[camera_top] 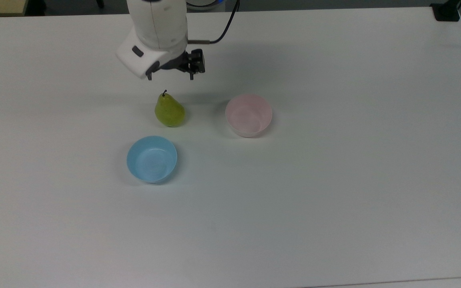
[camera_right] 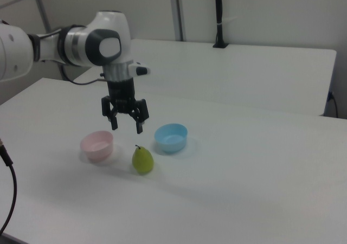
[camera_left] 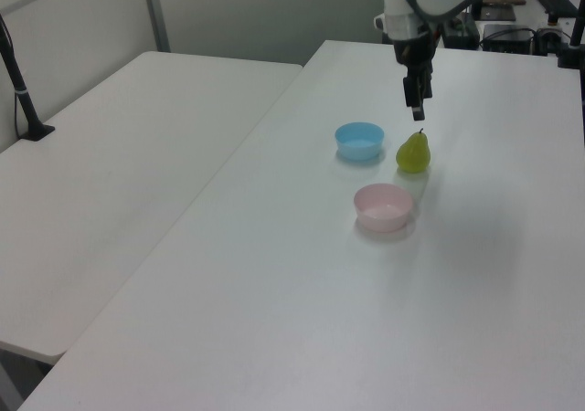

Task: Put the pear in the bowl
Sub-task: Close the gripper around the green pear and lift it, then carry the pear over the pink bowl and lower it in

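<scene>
A yellow-green pear stands upright on the white table, its dark stem up. The pale pink bowl sits empty to the pear's right in the top view. My gripper hangs open in the air above the table, just beyond the pear's stem in the top view, holding nothing. In the right view its fingers point down, above and slightly left of the pear.
A light blue bowl sits empty near the pear, below-left of it in the top view. A second white table stands alongside. A black post rises at the back in the right view.
</scene>
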Controlling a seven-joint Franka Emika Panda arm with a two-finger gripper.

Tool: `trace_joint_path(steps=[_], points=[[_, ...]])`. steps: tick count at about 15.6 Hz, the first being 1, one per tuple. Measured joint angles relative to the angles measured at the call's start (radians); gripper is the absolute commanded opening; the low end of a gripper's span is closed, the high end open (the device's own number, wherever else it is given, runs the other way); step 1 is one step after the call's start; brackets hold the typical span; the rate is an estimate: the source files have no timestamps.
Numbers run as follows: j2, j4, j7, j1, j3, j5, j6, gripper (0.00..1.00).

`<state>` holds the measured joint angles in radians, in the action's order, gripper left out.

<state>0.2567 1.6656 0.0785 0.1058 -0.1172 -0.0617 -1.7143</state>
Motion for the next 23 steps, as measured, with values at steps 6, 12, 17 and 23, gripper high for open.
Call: trace_joint_path(steps=[6, 12, 17, 23], points=[[0.109, 0.004, 0.0, 0.004, -0.001, -0.05, -0.075, 1.0], [0.189, 0.042, 0.0, 0.02, -0.001, -0.081, -0.172, 0.67], [0.191, 0.04, 0.001, 0.024, -0.001, -0.082, -0.174, 0.2], [0.143, 0.026, 0.033, 0.024, -0.002, -0.078, -0.173, 0.21]])
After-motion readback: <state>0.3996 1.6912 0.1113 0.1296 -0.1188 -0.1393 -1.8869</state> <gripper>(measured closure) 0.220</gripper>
